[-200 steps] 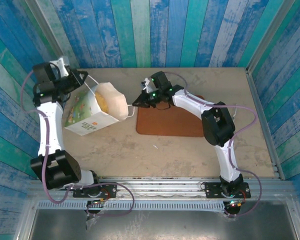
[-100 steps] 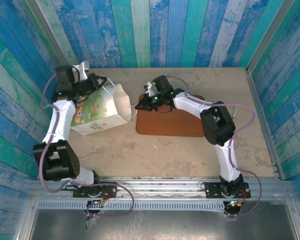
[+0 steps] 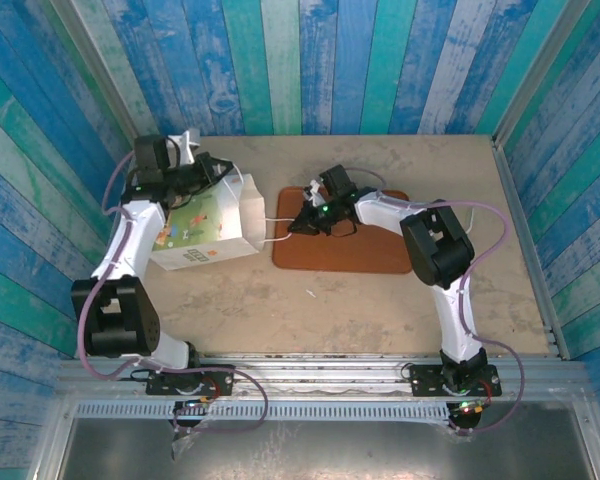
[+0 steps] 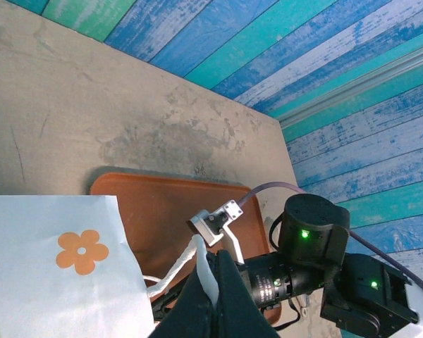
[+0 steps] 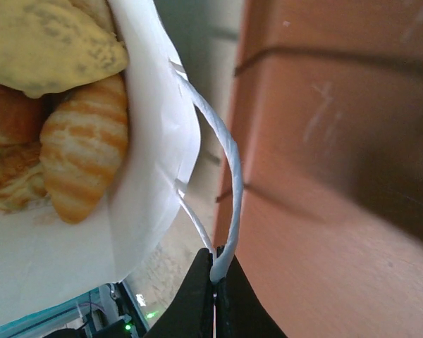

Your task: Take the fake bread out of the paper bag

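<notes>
Right wrist view first: the fake bread (image 5: 49, 42) is all inside the paper bag (image 5: 155, 134). I see a striped croissant (image 5: 84, 151) lying against the white inner wall with a paler yellow piece and darker ones packed behind it. I see no pastry on the tray (image 5: 338, 155) or on the table (image 3: 380, 300), so I judge that the task proper has hardly begun. What is done is the set-up: the bag is gripped on two sides and its mouth faces the tray. Every piece is left to bring out.

The right gripper (image 5: 215, 278) is pinched closed on the thin white loop handle (image 5: 229, 169), which arcs from the fingertips up to the bag's rim. The left gripper (image 4: 210, 296) is also clamped tight, with a strip of white bag paper between its fingers. Whether that is the rim itself or the base of the other handle, I cannot tell.

From the top camera, the bag seems tipped on its side at the left of the table, printed face up, just beside the tray's left edge. My left arm reaches up the left side with its wrist over the bag's far rim. My right arm is folded at the elbow over the tray's right part, forearm running left, gripper low over the tray's left end.
</notes>
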### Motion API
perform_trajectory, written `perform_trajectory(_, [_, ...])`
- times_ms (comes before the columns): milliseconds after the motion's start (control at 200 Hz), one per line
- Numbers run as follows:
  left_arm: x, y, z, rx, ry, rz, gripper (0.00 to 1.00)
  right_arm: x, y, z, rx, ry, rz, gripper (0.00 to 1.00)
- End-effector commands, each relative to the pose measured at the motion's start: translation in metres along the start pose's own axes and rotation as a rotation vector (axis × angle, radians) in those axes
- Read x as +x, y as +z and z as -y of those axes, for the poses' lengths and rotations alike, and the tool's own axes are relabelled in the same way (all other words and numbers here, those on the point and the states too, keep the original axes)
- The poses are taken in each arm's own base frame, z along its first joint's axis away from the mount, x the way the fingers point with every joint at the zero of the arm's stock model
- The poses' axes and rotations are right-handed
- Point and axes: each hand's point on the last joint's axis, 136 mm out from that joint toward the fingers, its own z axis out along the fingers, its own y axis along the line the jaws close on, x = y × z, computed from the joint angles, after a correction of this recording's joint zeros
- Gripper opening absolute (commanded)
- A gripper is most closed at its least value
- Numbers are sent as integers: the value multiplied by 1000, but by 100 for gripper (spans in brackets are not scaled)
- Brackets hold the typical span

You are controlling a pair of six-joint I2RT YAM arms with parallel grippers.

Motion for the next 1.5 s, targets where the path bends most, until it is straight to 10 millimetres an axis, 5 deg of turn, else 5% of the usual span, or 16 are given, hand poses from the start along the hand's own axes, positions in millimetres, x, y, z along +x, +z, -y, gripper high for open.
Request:
perform_trajectory(0, [6, 10, -7, 4, -16, -19, 4, -1, -8, -2, 9, -32, 25, 4])
perform_trajectory(310, [29, 23, 1, 37, -23, -136, 13, 4, -17, -16, -36, -61, 12, 25])
perform_trajectory(471, [46, 39, 11, 68, -12, -238, 15, 8, -47, -24, -16, -104, 76, 40])
perform_trajectory(616, [39, 41, 15, 84, -32, -217, 16, 12, -85, -16, 37, -118, 164, 51])
perform_trajectory(981, [27, 28, 33, 76, 5, -195, 23, 24, -188, 30, 257, -55, 355, 52])
perform_trajectory(1222, [21, 26, 39, 92, 24, -169, 8, 35, -290, 86, 616, 17, 663, 54])
perform_trajectory(1402, [15, 24, 46, 111, 35, -132, 0, 67, -357, 135, 846, 103, 734, 82])
perform_trajectory(1492, [14, 23, 42, 96, 44, -114, 0, 80, -375, 164, 877, 173, 710, 84])
